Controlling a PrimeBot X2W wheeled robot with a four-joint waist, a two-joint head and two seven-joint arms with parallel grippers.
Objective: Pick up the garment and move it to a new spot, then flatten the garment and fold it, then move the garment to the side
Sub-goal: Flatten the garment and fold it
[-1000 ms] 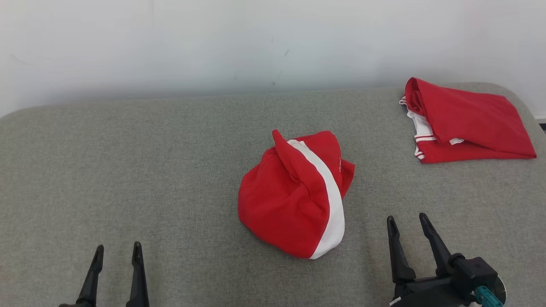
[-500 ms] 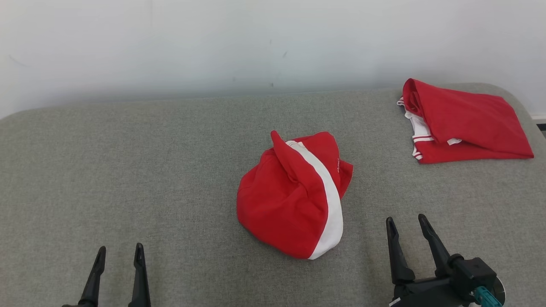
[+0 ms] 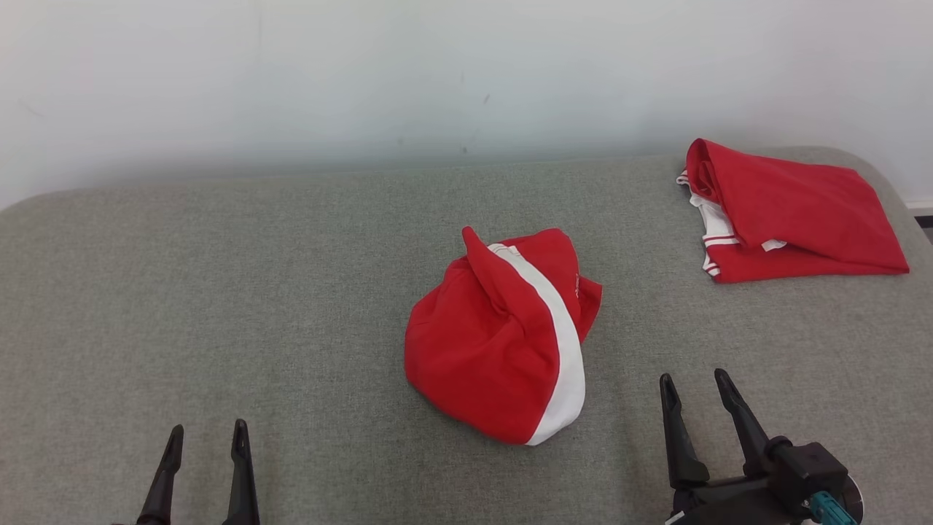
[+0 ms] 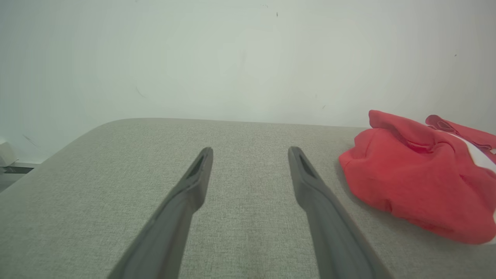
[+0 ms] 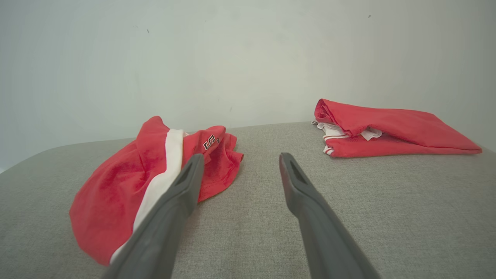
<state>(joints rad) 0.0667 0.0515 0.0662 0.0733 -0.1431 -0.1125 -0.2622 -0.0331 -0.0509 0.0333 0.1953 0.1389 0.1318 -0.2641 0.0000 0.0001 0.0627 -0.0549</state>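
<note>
Left hand [image 3: 207,429] and right hand [image 3: 693,377] are held wide, empty, over the desk [image 3: 219,292]. The garment [image 3: 488,350] is bunched mid-desk, nearer the right hand; a folded garment [image 3: 794,211] is laid far right.

The left end effector [image 4: 250,153] hangs spread and empty over the grey cushion [image 4: 97,186], red garment [image 4: 418,182] to its right.

Matt red cloth garment [image 3: 488,343], rough woven grey fabric surface [image 3: 219,292], smooth matt white wall [image 3: 291,73]
</note>
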